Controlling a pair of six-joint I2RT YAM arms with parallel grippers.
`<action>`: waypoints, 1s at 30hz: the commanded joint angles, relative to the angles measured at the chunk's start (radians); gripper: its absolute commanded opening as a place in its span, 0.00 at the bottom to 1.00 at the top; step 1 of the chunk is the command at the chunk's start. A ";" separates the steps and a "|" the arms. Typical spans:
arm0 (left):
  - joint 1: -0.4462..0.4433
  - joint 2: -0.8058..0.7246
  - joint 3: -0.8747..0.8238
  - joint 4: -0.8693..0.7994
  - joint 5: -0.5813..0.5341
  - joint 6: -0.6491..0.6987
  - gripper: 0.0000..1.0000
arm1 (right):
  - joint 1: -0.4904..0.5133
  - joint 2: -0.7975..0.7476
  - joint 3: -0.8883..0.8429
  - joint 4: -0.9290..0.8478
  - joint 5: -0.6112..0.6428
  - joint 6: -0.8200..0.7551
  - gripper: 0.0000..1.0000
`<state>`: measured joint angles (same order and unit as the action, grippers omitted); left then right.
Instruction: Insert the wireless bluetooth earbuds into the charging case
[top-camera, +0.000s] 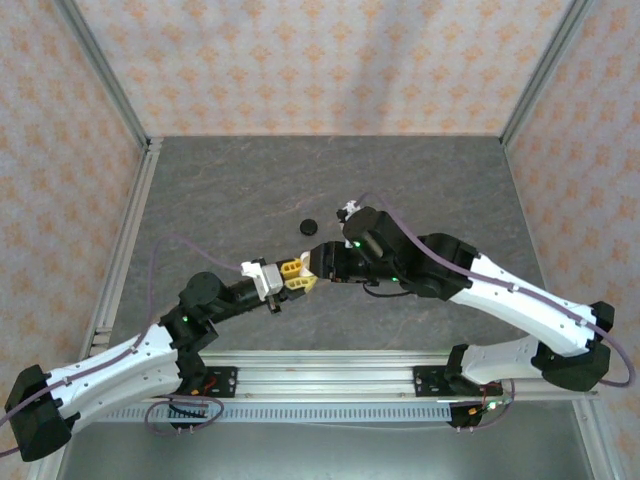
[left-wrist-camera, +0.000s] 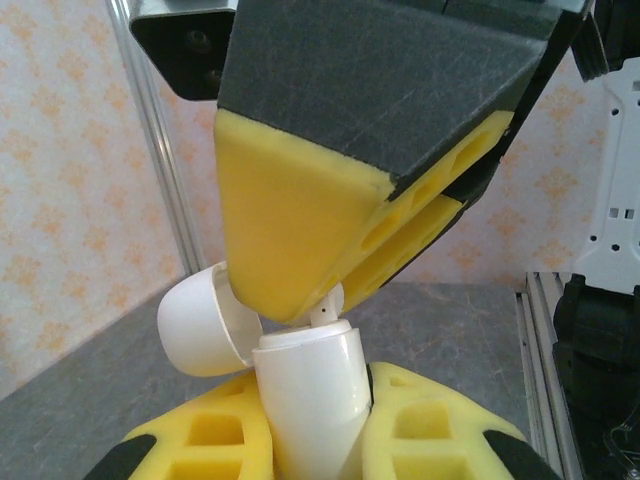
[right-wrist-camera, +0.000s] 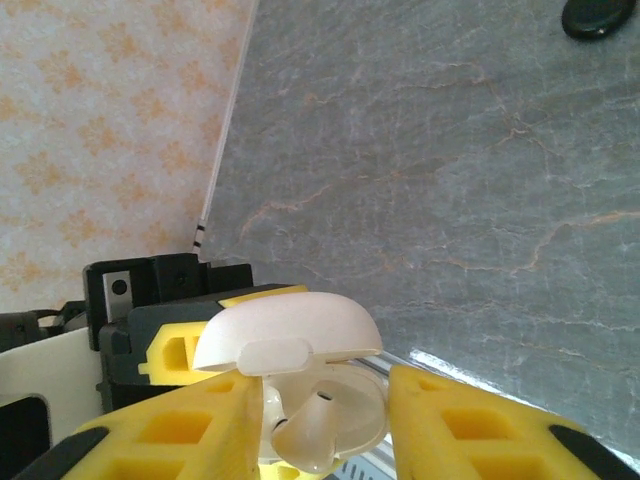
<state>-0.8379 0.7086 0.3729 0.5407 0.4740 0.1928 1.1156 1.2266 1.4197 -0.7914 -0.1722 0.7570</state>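
- My left jaws (left-wrist-camera: 315, 425) are narrowed on the body of the white charging case (left-wrist-camera: 312, 375). Its mouth is turned toward the right arm and its lid (left-wrist-camera: 200, 325) hangs open to one side.
- My right jaws (right-wrist-camera: 322, 400) straddle that mouth, with a white earbud (right-wrist-camera: 303, 432) between them, tilted in the well. I cannot tell whether they grip it or merely flank it.
- The stem tip pokes just past the case mouth, so I judge the earbud not seated. The right arm is nearer and should push along the stem's axis.
- Beyond the right jaws, a small dark thing (top-camera: 308, 226) lies on the desk (right-wrist-camera: 450, 150), well apart.
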 joint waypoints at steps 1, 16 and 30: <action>-0.009 -0.020 -0.005 0.028 -0.001 0.029 0.00 | 0.001 0.016 0.038 -0.003 -0.028 -0.014 0.34; -0.008 -0.027 -0.020 0.019 -0.022 0.034 0.00 | 0.013 0.027 0.060 -0.020 -0.041 -0.037 0.13; -0.008 -0.032 -0.041 0.036 -0.029 0.042 0.00 | 0.013 -0.008 0.056 -0.020 0.009 -0.051 0.11</action>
<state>-0.8383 0.6888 0.3481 0.5430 0.4622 0.2111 1.1168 1.2530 1.4532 -0.8158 -0.1852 0.7204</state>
